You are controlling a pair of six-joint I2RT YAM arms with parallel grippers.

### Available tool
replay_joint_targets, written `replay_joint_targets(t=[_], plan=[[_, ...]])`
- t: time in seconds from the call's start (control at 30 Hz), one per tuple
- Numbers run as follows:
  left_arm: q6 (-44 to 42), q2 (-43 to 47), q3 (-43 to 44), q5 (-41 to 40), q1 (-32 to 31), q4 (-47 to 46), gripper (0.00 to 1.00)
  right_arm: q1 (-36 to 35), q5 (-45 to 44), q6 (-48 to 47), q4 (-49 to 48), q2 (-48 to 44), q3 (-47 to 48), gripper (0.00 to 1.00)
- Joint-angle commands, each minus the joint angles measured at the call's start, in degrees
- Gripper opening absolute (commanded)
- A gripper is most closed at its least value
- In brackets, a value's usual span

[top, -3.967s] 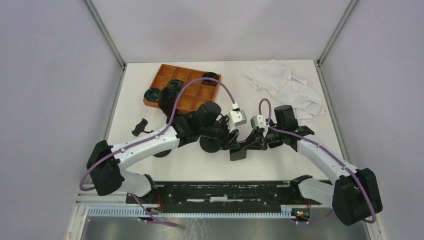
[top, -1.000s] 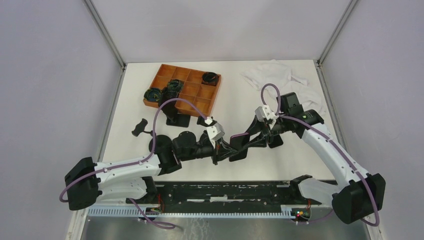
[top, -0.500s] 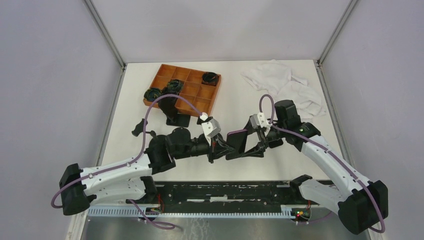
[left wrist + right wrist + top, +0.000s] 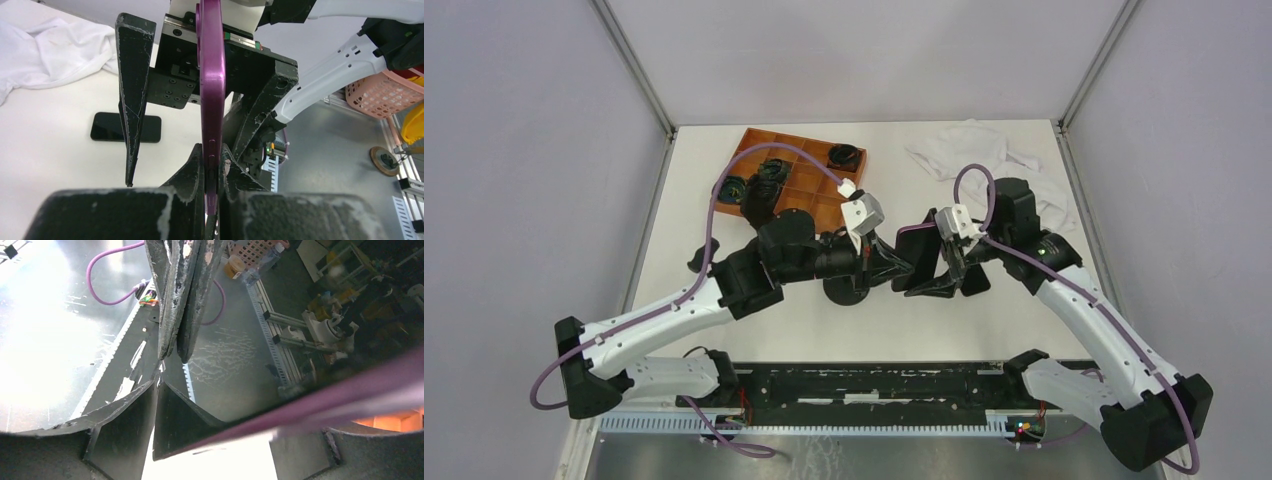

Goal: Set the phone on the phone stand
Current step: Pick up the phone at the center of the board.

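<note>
**Phone clamped in the left gripper, right fingers spread around it**

The left gripper [image 4: 211,156] is clenched on one end of the purple-edged phone [image 4: 211,75], holding it off the table [image 4: 704,180] above its middle. The right gripper [image 4: 932,280] faces it with fingers released and spread wide, one on each side of the phone, touching neither face. The phone stand [image 4: 757,207] sits just beside the orange tray [image 4: 822,203], partly hidden by the left arm [image 4: 674,310] and apart from the phone. A black slab [image 4: 125,127] lies flat near a white cloth [image 4: 984,160].
</note>
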State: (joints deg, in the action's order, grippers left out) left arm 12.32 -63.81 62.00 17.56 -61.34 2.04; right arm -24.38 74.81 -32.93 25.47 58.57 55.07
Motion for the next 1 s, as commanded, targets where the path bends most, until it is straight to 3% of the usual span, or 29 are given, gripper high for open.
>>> replay_joint_targets(t=[0.0,0.4,0.73,0.8,0.97], plan=[[-1.5,0.6,1.6,3.3,0.8,-1.8,0.02,-0.2,1.5,4.7,-3.2,-0.9,-1.2,0.79],[-0.1,2.6,-2.8,7.2,4.2,-4.9,0.02,1.5,2.7,6.3,-5.0,-1.7,-2.1,0.76],[3.9,4.2,-8.0,10.0,5.8,-13.2,0.02,1.4,3.9,15.6,-15.7,-1.8,-8.5,0.66],[4.4,4.1,-8.5,10.2,5.7,-14.8,0.02,1.2,3.8,18.6,-19.1,-1.7,-10.0,0.55],[5.0,3.0,-8.1,11.2,5.8,-16.1,0.02,0.8,4.0,20.7,-21.1,-1.5,-10.2,0.09]])
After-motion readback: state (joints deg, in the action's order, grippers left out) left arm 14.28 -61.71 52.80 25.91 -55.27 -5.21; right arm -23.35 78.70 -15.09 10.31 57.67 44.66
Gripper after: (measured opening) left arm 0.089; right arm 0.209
